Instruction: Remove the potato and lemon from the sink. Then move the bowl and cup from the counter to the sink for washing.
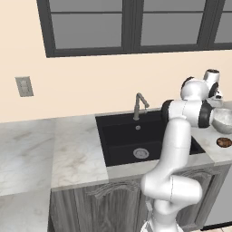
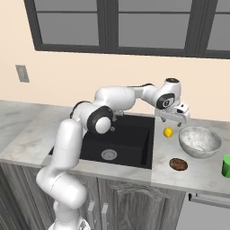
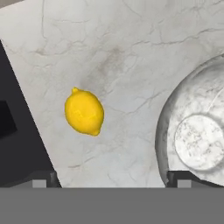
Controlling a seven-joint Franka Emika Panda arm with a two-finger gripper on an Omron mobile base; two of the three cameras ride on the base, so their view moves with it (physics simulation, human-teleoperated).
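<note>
**Jaws wide over the counter, lemon and potato out of the basin**

My gripper (image 2: 172, 117) hangs above the marble counter (image 2: 197, 173) with its jaws spread wide and nothing between them. In the hand view my two dark tips sit far apart at the bottom, one near 7 o'clock, the other near 5 o'clock.

Looking down along my fingers, the lemon (image 3: 84, 111) lies on the counter at about 9 o'clock from centre, clear of both tips. The bowl (image 3: 197, 131) fills the 3 o'clock side, its rim just above my tip on that side.

In the right base view the lemon (image 2: 168, 132) rests just below my gripper, beside the sink (image 2: 120, 143) edge, with the bowl (image 2: 200, 141) at its 3 o'clock. The potato (image 2: 178, 164) lies on the counter at 7 o'clock from the bowl, apart from it. The cup (image 2: 226, 165) stands at the bowl's 4 o'clock, at the picture's edge.

The sink holds its round drain (image 2: 108, 155); the faucet (image 1: 140, 104) stands at its far rim.
</note>
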